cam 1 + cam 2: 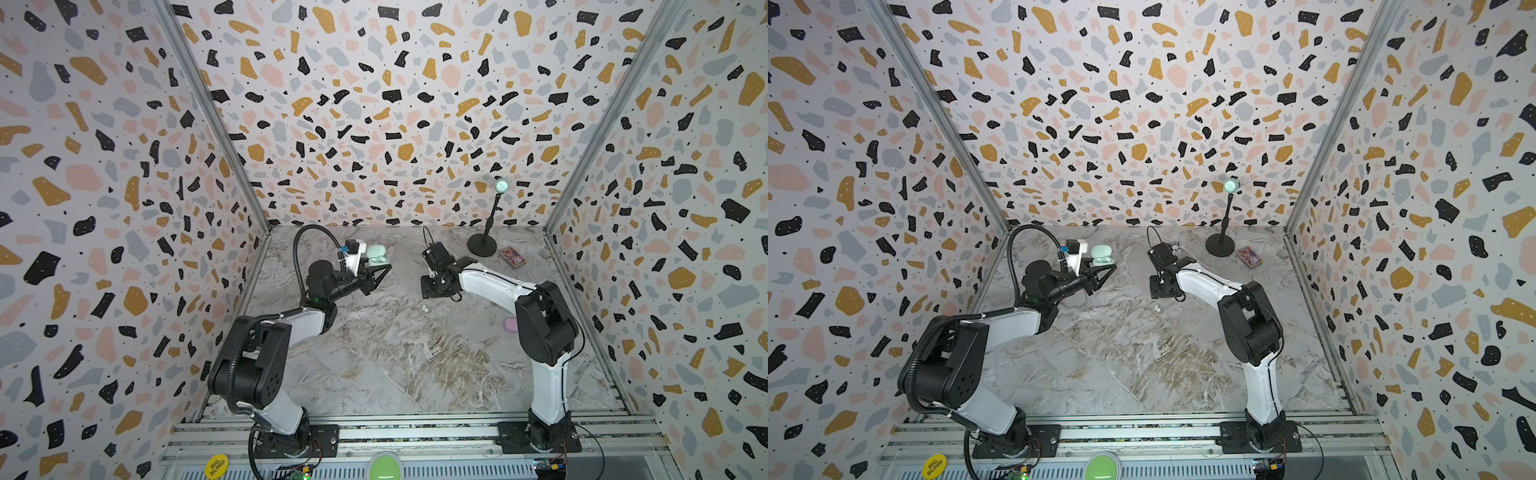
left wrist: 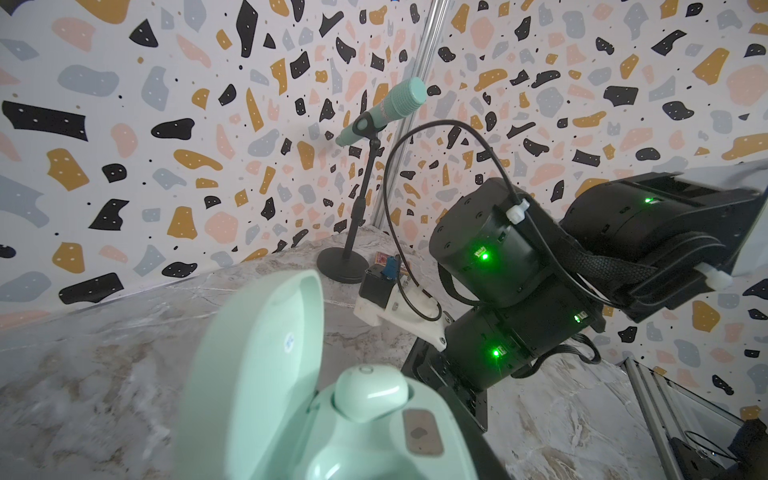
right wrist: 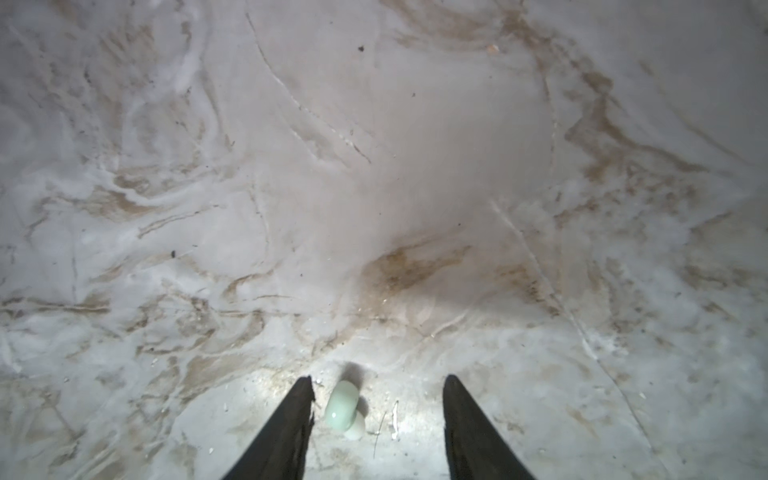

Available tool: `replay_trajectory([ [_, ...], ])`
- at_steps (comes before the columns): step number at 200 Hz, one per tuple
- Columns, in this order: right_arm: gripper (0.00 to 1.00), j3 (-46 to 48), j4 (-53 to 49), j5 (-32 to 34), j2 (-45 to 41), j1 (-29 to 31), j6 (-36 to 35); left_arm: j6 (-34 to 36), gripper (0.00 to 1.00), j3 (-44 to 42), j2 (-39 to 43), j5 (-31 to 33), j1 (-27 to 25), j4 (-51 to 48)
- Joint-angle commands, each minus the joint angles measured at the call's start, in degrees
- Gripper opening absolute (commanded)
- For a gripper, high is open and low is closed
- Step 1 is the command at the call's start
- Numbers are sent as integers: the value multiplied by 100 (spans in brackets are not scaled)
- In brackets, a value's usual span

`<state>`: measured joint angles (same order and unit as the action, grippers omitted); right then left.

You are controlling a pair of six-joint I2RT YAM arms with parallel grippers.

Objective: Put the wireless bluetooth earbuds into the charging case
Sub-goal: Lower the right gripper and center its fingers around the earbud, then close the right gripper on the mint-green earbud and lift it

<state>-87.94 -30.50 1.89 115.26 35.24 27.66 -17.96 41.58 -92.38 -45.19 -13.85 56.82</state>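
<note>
Both top views, front to back: a green button (image 1: 384, 465) and a yellow sticker (image 1: 216, 465) are seen at the front rail, w/ both arm bases bolted just behind. On the marbled surface (image 1: 374, 365), a pink item (image 1: 510, 322) is seen at right, partly hidden by the right arm. Near ctr, a loose earbud (image 1: 424, 308), mint-white, is seen lying on the surface. In the right wrist view it is framed btwn the fingers of the right claw (image 3: 379, 377), which are spread apart: one finger just beside the bud, the other well clear, tips down near the surface. Farther back at left, the left claw (image 1: 382, 271) is clamped on the mint charging case (image 1: 376, 255), held off the surface w/ lid open. In the left wrist view a 2nd earbud (image 2: 370, 397) is seen seated in one socket, one dark finger showing along the right side of the case, the other hidden. Farthest back, a card box (image 1: 512, 257) and a mic stand (image 1: 482, 245) are set near the rear wall.
</note>
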Motion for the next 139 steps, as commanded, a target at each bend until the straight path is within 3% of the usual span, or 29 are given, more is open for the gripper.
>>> replay_trajectory([
  [1, 50, -207, -557, -100, 160, 138, 229, 117, 6, 15, 8, -122, -83, 150],
  [38, 40, -421, -776, 8, 424, 221, 257, 117, 6, -36, 44, -122, -139, 120],
  [139, 27, -699, -876, 243, 843, 362, 249, 70, 6, -19, 31, -138, -157, 189],
])
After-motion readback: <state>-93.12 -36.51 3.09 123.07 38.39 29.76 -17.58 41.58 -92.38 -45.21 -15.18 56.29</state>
